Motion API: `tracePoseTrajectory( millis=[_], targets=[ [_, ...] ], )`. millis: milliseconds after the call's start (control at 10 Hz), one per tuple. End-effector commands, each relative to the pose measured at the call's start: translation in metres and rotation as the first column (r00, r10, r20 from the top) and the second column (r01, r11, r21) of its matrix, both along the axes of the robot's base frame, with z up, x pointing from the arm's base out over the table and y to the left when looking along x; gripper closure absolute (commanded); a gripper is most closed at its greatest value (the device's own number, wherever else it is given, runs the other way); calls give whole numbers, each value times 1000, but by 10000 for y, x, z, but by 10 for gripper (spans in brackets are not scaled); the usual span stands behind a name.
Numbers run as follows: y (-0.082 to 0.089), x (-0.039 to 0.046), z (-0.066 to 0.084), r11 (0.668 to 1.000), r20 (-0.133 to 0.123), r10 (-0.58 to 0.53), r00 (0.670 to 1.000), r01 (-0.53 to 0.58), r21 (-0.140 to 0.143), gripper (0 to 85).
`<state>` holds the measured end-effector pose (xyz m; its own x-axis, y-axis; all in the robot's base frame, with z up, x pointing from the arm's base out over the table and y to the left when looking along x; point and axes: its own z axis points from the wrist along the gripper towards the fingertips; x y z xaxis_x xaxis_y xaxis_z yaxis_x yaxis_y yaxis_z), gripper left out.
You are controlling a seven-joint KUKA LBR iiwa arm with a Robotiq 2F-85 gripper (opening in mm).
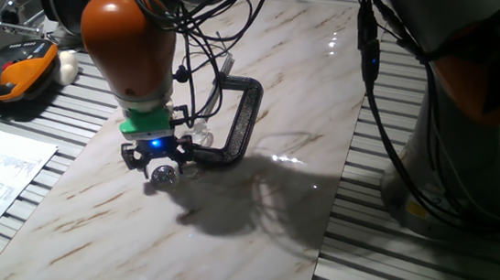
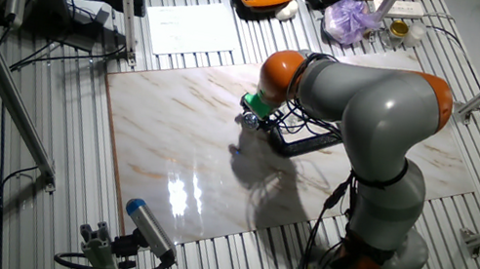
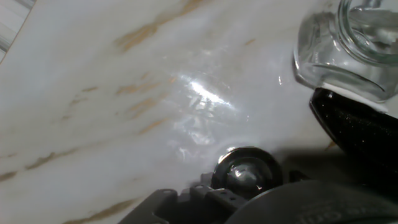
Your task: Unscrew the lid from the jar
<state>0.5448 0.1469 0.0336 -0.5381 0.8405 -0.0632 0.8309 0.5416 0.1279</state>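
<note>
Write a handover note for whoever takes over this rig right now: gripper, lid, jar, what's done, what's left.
Gripper: low over the marble board, beside the black C-clamp. The lid sits right at its tips; I cannot tell whether the gripper is clamped on it.
Jar: by the clamp, apart from the gripper. In the hand view its mouth looks uncovered.
Done: the lid appears to be off the jar.
Left: probably just move clear.
</note>
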Motion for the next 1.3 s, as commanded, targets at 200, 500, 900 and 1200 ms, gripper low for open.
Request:
tracePoseTrajectory(
  millis=[200, 500, 900, 1200],
  targets=[
    [14, -11, 74, 1000, -8, 1, 1000, -1, -1, 0],
    [39, -43, 263, 1000, -22, 16, 1000, -16, -5, 170],
    [42, -95, 525, 998, -32, 60, 998, -60, 5, 510],
    [36, -110, 604, 997, -35, 74, 997, -74, 4, 850]
  ],
)
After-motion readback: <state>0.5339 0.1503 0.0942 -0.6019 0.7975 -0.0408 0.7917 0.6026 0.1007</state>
